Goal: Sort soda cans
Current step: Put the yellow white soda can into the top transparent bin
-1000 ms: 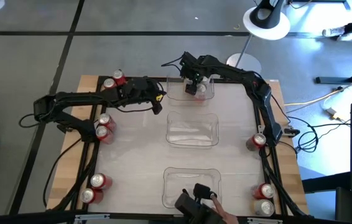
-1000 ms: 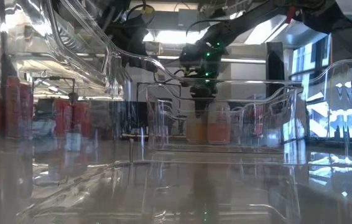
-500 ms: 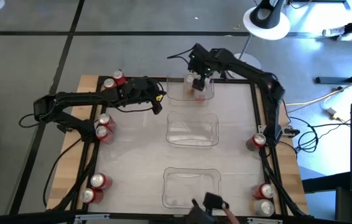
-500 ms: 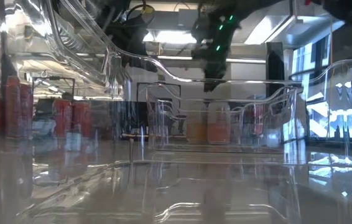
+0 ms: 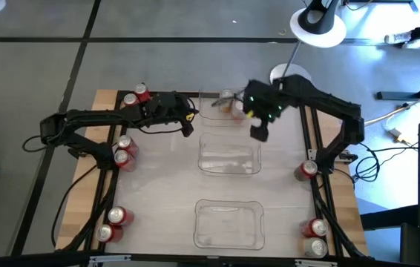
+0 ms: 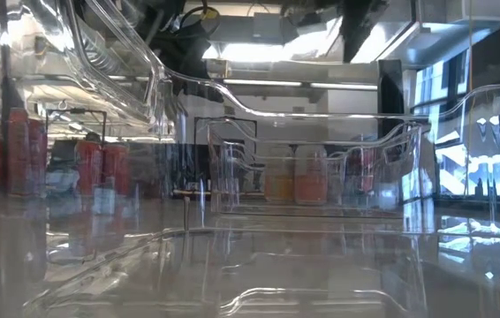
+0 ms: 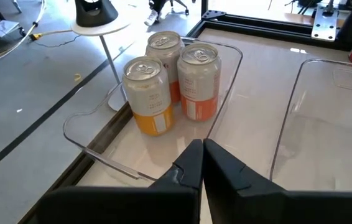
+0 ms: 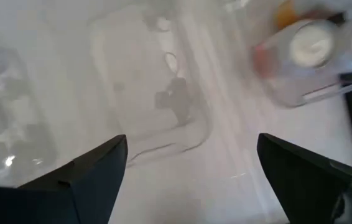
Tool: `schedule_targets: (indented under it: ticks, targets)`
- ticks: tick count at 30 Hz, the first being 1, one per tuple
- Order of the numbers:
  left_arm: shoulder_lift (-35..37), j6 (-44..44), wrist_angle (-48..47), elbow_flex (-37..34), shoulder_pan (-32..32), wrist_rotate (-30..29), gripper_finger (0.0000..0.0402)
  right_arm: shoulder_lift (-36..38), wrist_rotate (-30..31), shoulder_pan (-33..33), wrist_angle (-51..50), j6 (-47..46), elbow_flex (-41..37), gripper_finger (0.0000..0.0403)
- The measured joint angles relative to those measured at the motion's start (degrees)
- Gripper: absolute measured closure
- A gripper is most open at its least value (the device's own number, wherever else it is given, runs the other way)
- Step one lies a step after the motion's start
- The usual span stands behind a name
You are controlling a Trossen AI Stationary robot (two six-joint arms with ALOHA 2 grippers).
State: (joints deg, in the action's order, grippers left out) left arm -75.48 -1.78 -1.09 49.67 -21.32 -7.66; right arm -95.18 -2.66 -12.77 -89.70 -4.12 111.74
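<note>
Cans (image 7: 170, 81) of the orange-and-silver kind stand upright and touching in the far clear tray (image 5: 225, 107), three of them by the left wrist view, grouped there presumably as one sorted class. Middle tray (image 5: 229, 154) and near tray (image 5: 228, 222) hold no cans that I can see. Red cans wait outside the trays at the table edges (high view count): two at the far left corner (image 5: 136, 95), two at mid left (image 5: 125, 150), two at near left (image 5: 113, 224), one or two at mid right (image 5: 306, 169), two at near right (image 5: 316, 237).

Right gripper (image 5: 258, 132) hovers empty between far and middle trays, fingers spread wide. Left gripper (image 7: 202, 149) waits just beside the far tray, fingers pressed together, holding nothing.
</note>
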Motion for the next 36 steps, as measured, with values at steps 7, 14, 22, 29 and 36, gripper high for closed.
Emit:
schedule_targets:
  ticks: [7, 14, 22, 29, 36]
  targets:
    - [0.0, -0.1, -0.2, 0.0, 0.4, 0.0, 0.0398, 2.6, 0.0, 11.7, -0.4, -8.5, 0.0, 0.0046]
    - [0.0, -0.4, -0.6, 0.0, 0.3, 0.0, 0.0398, 2.9, 7.5, 20.0, -0.3, -12.5, 0.0, 0.0046]
    - [0.0, -0.6, -4.0, 0.0, 0.3, 0.0, 0.0398, 2.9, 14.7, 21.9, -0.3, -12.6, 0.0, 0.0046]
    - [0.0, -0.2, -5.3, 0.0, 1.6, 0.0, 0.0398, 2.9, 16.2, 21.8, -0.3, -9.0, 0.0, 0.0045]
    - [0.0, -1.4, -2.7, 0.0, 2.9, 0.0, 0.0398, 2.9, 13.9, 22.5, -0.3, -9.8, 0.0, 0.0045]
